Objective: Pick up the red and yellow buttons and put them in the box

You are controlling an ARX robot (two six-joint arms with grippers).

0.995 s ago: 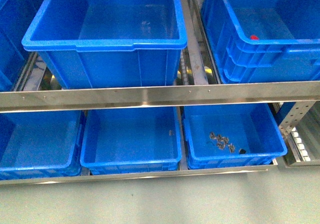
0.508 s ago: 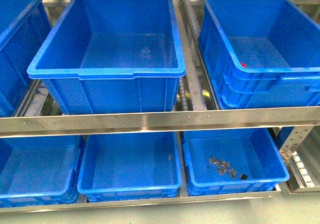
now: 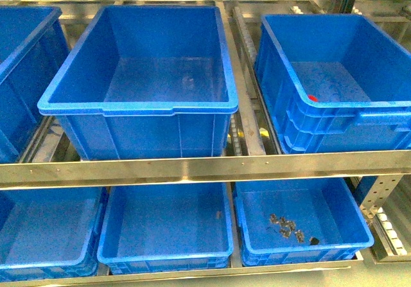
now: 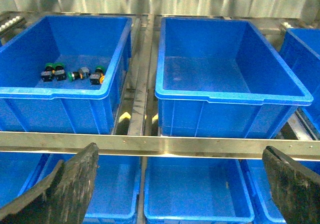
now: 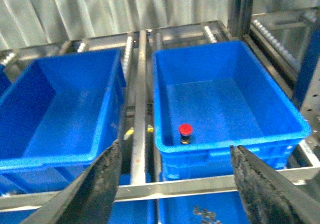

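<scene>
No brand, label or writing can be read on any crate or rail.

The left claw [image 4: 180, 184] hangs with its 2 dark, rough-faced fingers [image 4: 70, 189] spread wide, holding nothing and touching nothing. Beyond it and off to its left side, a smooth-fronted crate [image 4: 60, 96] holds a cluster of small switches [image 4: 75, 73], mostly green-capped; 1 shows an orange-yellow cap [image 4: 101, 78].

The right claw [image 5: 175, 184] is likewise wide apart and empty, its fingers [image 5: 102, 184] black and grainy. Straight ahead of it sits the box [image 5: 230, 146], a deep blue plastic crate with a thick rim and stepped ridges on its front. A red button [image 5: 185, 133] stands upright on the box floor, close to the near wall, red mushroom cap on a dark body.

A brushed steel rail [image 3: 205, 168] with rivets runs in front of the upper crates. On the lower shelf, beneath the box, a shallower bin [image 3: 302, 219] holds a few small dark grey parts [image 3: 287, 226].
</scene>
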